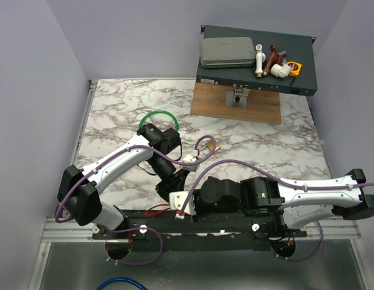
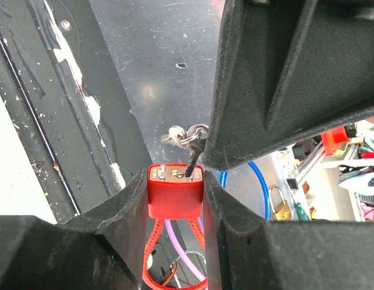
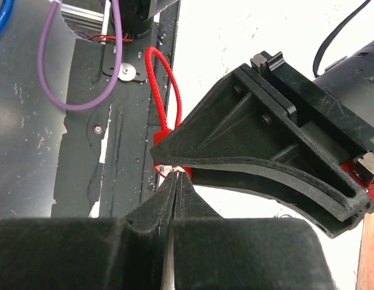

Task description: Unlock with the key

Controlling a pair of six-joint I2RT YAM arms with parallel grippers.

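A small red lock [image 2: 174,196] with a red cord loop [image 2: 153,254] is clamped by its sides between my left gripper's [image 2: 174,181] pads, keyhole face up. The key [image 2: 193,162] stands in that keyhole as a dark shaft, and a ring with a second key [image 2: 188,136] hangs beside it. My right gripper [image 3: 176,176] is shut, with a thin metal sliver between its pads, on the key's head just above the lock [image 3: 157,164]. From above, both grippers meet high over the near table edge [image 1: 177,192]. The cord loop [image 3: 162,84] hangs toward the arm bases.
A green cable loop [image 1: 157,116] lies on the marble table behind the left arm. A small brass object [image 1: 214,145] sits mid-table. At the back right, a dark case [image 1: 253,60] carrying pipe fittings stands on a wooden board [image 1: 235,103]. The black base rail [image 1: 193,226] is directly below the grippers.
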